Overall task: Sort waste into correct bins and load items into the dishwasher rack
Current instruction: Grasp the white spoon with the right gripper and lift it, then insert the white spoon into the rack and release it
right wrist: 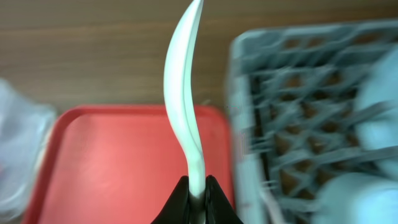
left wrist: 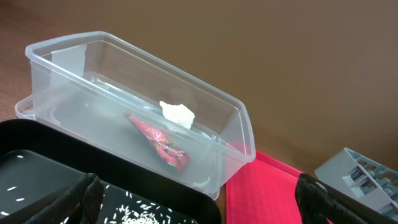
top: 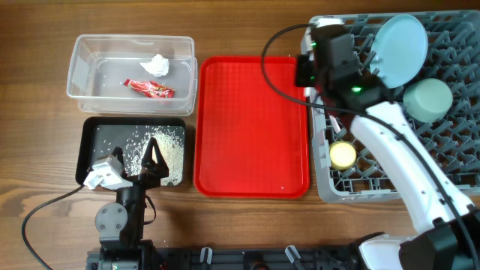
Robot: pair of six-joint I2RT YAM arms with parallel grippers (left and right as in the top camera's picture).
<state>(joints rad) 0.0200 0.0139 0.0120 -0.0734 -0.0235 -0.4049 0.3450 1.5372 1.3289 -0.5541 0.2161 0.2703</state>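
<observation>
The right gripper (right wrist: 198,186) is clenching the handle end of a slim white plastic utensil (right wrist: 184,93). It is showing edge-on and blurred, so I cannot tell whether it is the fork or the spoon. Its long axis is running straight out in line with the fingers, curving slightly, and pointing toward the far side of the table. The utensil is hanging above the right rim of the flat red plastic serving tray (right wrist: 118,162). The large grey plastic dishwasher rack (right wrist: 292,87) is lying just beside it on the right.

In the overhead view this gripper is sitting at the rack's far left corner. The free cells are therefore lying to its right and nearer, between that corner and the small yellow cup (top: 343,155). The coming move is probably a short shift right, with the utensil going down tip first between the pegs.

The left gripper (left wrist: 199,198) is hanging spread wide and holding nothing. It is over the shallow black rectangular plastic tray (top: 90,139) at the near left, well apart from the rack. The right arm is clearly the nearer one.
</observation>
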